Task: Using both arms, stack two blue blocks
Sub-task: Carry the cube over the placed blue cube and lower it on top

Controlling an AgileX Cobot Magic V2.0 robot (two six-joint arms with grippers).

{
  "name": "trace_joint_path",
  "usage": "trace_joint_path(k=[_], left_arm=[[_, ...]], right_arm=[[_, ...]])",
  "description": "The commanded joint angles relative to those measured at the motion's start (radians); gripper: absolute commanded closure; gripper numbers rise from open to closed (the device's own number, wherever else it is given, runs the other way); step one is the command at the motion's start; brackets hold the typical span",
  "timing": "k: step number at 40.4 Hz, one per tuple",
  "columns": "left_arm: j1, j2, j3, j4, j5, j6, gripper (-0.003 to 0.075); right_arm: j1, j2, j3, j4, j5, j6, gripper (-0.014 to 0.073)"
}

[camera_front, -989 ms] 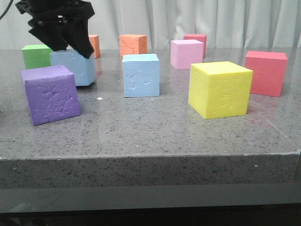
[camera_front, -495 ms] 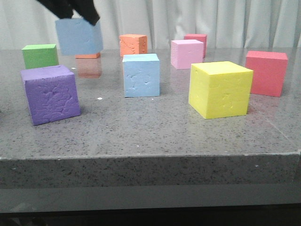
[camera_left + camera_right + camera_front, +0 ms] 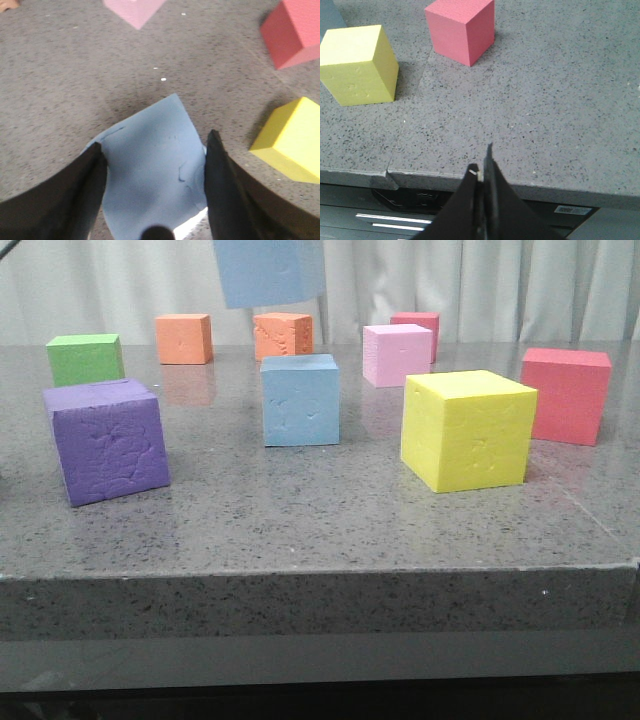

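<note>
One blue block (image 3: 268,270) hangs high in the air at the top of the front view, up and to the left of the other blue block (image 3: 300,400), which rests on the table. In the left wrist view my left gripper (image 3: 152,152) is shut on the lifted blue block (image 3: 150,170), one dark finger (image 3: 75,190) on each side. The left gripper itself is above the front view's frame. My right gripper (image 3: 481,167) is shut and empty, hovering over the table's front edge (image 3: 520,182).
A purple cube (image 3: 105,440) and a green cube (image 3: 85,358) stand at the left. Two orange cubes (image 3: 183,338) (image 3: 283,335) stand at the back. A pink cube (image 3: 397,354), a yellow cube (image 3: 468,428) and a red cube (image 3: 566,393) are on the right.
The left gripper has lifted its blue block off the table beside the purple cube and carried it up and to the right. The gripper has passed out of the front view's top.
</note>
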Motion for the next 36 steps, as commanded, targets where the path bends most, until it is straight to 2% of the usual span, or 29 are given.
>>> trace_joint_path(k=[1, 16, 36], left_arm=[[-0.032, -0.026, -0.032, -0.015, -0.041, -0.013, 0.0419], [-0.041, 0.027, -0.032, 0.036, -0.045, -0.039, 0.0419], [-0.041, 0.059, -0.032, 0.028, -0.038, -0.058, 0.0412]], right_arm=[[-0.007, 0.005, -0.025, -0.025, -0.071, -0.008, 0.0662], [-0.007, 0.005, -0.025, -0.025, -0.069, -0.008, 0.0662], [-0.007, 0.005, -0.025, -0.025, -0.065, -0.008, 0.0662]])
